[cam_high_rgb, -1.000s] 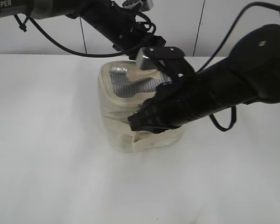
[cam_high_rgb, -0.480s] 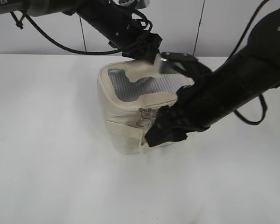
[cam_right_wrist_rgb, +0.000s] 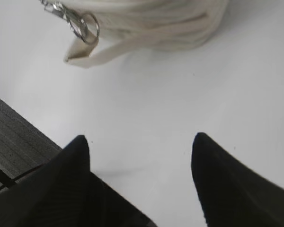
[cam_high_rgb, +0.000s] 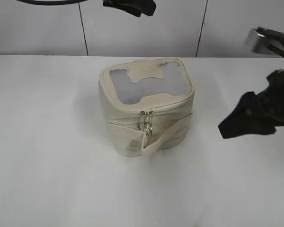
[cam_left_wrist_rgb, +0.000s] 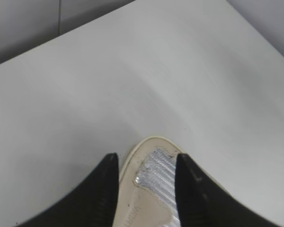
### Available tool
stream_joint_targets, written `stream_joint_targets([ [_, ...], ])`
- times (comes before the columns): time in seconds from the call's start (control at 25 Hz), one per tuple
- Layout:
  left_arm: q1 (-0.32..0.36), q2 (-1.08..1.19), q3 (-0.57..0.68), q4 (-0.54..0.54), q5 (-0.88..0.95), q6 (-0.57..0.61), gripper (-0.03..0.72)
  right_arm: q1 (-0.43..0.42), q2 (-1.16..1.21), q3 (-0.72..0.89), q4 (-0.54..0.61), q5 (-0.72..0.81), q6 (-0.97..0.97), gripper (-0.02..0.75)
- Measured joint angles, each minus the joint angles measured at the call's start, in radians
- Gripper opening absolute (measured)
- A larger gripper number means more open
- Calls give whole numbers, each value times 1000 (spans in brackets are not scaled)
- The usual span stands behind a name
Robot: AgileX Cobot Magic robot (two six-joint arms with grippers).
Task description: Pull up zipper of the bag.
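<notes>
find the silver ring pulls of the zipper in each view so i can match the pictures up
Exterior view: the ring pulls hang at the front of the bag, just below the top rim, centre of the picture.
Left wrist view: not in it; only the bag's mesh top shows between the fingers.
Right wrist view: top left, dangling above the strap end.
Shared landmark: the cream strap beside the pulls, seen in the exterior and right wrist views.

A bare white table [cam_high_rgb: 52, 156] meets a grey panelled wall [cam_high_rgb: 38, 28].

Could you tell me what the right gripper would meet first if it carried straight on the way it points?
Probably the bare table, short of the bag; the open right gripper points down at it, though depth is unclear.
</notes>
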Motion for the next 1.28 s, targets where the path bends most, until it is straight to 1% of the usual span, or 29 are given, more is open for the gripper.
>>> stream_joint_targets([
  [0.08,-2,-72,54,0,-1,0,306,-6,-84,58,-33,5,45,527],
  [0.2,-3,-201,221,13,-29,0,302,-7,-240,146,-77,21,123,527],
  [0.28,-6,-318,396,26,-72,0,302,-7,-351,175,-130,46,183,527],
  [0.4,-8,-563,676,64,-156,-3,296,-7,-519,201,-218,120,236,528],
  [0.48,-8,-774,841,114,-188,-43,283,-7,-629,222,-264,169,249,528],
  [0.6,-8,-1087,1051,237,-180,-189,274,-7,-788,268,-309,233,259,528],
  [0.68,-8,-1325,1140,337,-123,-301,272,-7,-892,307,-330,250,292,528],
  [0.76,-8,-1504,1200,423,-44,-393,271,-7,-1010,349,-359,255,343,528],
  [0.84,-8,-1667,1261,505,26,-445,270,-7,-1110,383,-391,255,391,528],
  [0.92,-8,-1828,1314,554,65,-462,270,-7,-1204,392,-406,255,415,528],
  [1.08,-8,-2045,1393,582,115,-470,270,-7,-1334,397,-424,254,429,514],
  [1.28,-8,-2040,1429,583,116,-470,269,-7,-1396,397,-427,253,434,465],
])
